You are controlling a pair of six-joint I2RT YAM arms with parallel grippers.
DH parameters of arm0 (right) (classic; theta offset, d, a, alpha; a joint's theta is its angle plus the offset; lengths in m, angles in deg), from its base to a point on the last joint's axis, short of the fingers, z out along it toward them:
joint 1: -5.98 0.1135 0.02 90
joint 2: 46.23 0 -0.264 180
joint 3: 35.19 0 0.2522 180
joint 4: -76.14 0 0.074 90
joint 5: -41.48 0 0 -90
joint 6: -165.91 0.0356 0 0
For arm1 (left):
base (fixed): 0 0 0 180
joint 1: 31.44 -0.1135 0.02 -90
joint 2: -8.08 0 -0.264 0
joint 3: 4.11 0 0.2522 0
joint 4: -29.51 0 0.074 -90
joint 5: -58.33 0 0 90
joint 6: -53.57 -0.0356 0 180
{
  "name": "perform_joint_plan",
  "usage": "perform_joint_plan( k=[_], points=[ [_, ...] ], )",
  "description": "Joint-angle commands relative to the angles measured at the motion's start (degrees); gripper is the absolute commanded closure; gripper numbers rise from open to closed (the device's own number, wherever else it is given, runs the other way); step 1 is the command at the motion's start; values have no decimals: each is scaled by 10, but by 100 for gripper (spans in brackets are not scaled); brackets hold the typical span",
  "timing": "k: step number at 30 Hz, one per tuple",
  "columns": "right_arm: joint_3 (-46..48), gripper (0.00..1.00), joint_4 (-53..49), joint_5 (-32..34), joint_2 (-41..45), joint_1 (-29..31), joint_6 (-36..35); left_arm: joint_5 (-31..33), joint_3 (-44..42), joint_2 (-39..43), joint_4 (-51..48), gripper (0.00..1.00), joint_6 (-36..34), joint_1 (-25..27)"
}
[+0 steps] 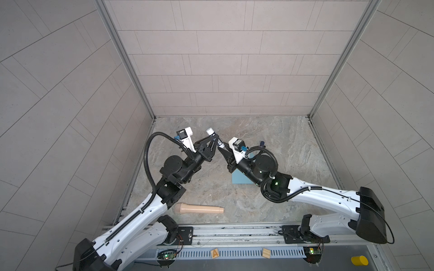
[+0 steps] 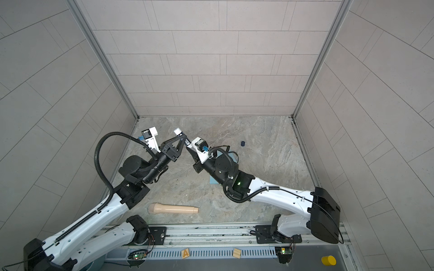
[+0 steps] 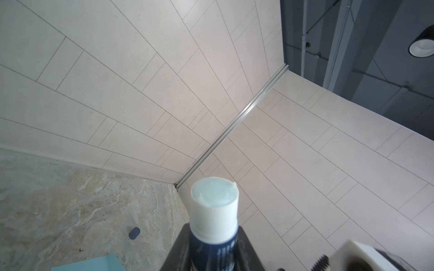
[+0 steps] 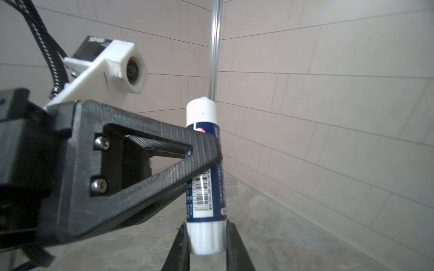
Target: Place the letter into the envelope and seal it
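Two robot arms met above a grey marbled bench (image 1: 281,140) inside a tiled enclosure, and both of my pincers held one glue stick (image 4: 203,194) between them, lifted clear of the bench. My left pincer (image 1: 215,138) pinched the dark blue, barcoded body of the stick around its middle, its black triangular fingers (image 4: 164,150) closed on either side. My right pincer (image 4: 207,226) gripped the white base of the same stick, one thin dark finger pressed against each side of it. The stick's upper end was uncapped, showing a pale blue face of glue (image 3: 215,194) inside a white collar. A small dark blue piece (image 2: 242,143), possibly the stick's cap though too small to tell, lay on the bench towards the back wall, well apart from both arms. The light blue envelope (image 1: 239,177) lay flat on the bench beneath my right arm, which hid most of it; only a corner and an edge showed in both top views. A beige cylinder (image 1: 198,208) lay on its side near the front edge of the bench, well apart from the envelope.
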Motion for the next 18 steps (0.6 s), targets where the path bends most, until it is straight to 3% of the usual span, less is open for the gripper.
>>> perform_joint_plan(
  k=[1, 9, 15, 18],
  points=[
    [-7, 100, 13, -126, 25, -86, 166, -98, -11, 4, 58, 100, -48, 4],
    [-22, 100, 98, -383, -16, -184, 349, -168, -4, -19, 102, 100, -57, 4],
    [-25, 100, 248, -485, -73, -224, 510, -182, -5, -22, 108, 100, -59, 4],
    [-31, 100, 280, -498, -93, -228, 541, -181, -6, -22, 108, 100, -60, 4]
  ],
)
